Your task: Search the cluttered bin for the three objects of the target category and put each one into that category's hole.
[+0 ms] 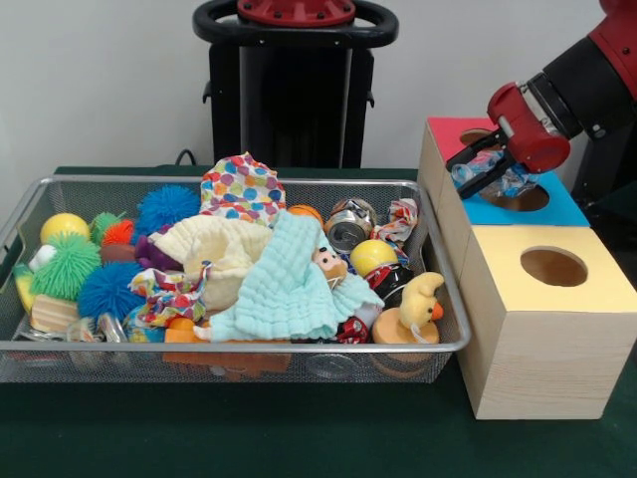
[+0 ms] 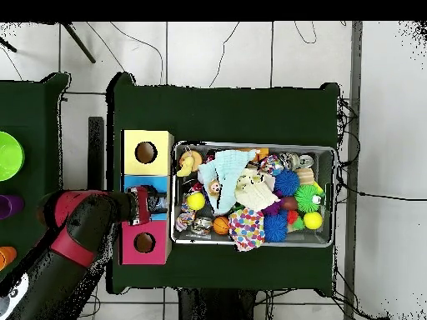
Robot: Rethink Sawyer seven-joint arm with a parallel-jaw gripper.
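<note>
Crinkled clear plastic with light blue bits sits pinched in the jaws of the gripper, at the upper right of the front view. The jaws are closed on this piece, which hangs just above the blue box, beside its hole and partly over the far rim of it. From overhead, the gripper covers the blue box, so the hole cannot be seen there.

Red box stands behind the blue one and yellow box in front, all three touching in a row to the right of the bin on the green surface.

Judging by this, one piece is about to go in, with only the release left. How many went in already cannot be told. The bin is heaped with cloths, spiky balls, cans and toys; no other such plastic piece shows clearly, so any that are left probably lie buried and need digging out.
</note>
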